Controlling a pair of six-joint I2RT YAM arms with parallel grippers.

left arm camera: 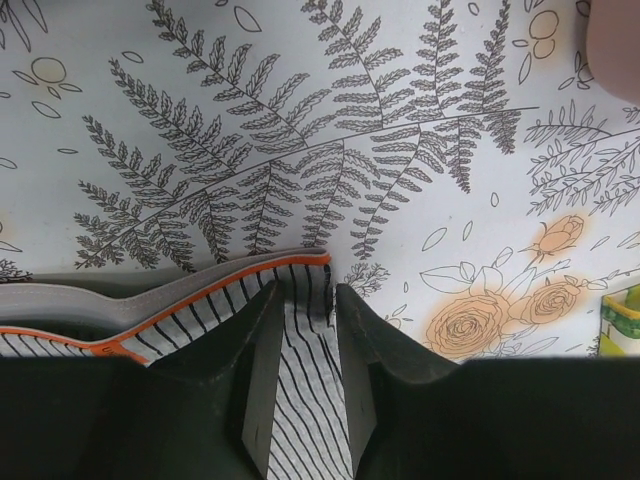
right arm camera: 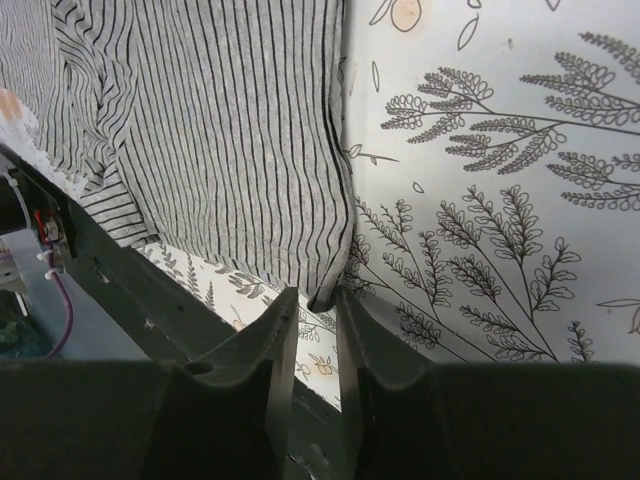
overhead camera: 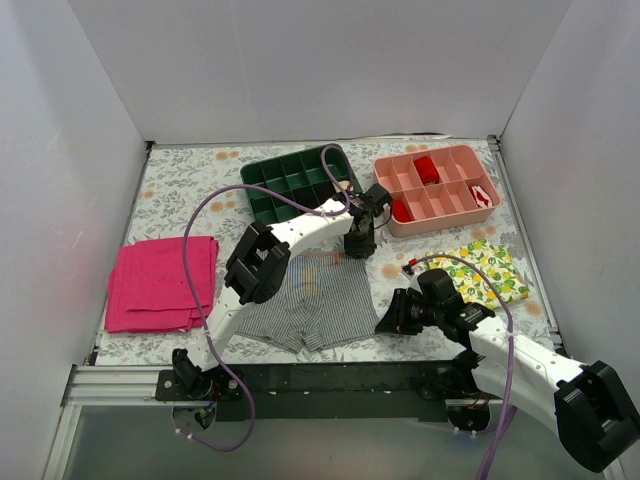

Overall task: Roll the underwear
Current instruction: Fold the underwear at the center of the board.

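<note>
The grey-and-white striped underwear [overhead camera: 315, 300] lies flat on the table in front of the arms, with its orange-trimmed waistband at the far side. My left gripper [overhead camera: 358, 243] is at the far right corner of the waistband. In the left wrist view the striped fabric [left arm camera: 300, 370] fills the gap between its narrowly set jaws, and the orange trim [left arm camera: 230, 275] is lifted. My right gripper [overhead camera: 388, 322] is at the near right leg corner. In the right wrist view that hem corner [right arm camera: 325, 295] sits between its nearly closed fingertips.
A magenta cloth [overhead camera: 160, 283] lies at the left. A lemon-print cloth [overhead camera: 485, 270] lies at the right, close to the right arm. A green divided tray [overhead camera: 295, 183] and a pink divided tray [overhead camera: 437, 187] holding red items stand at the back. White walls enclose the table.
</note>
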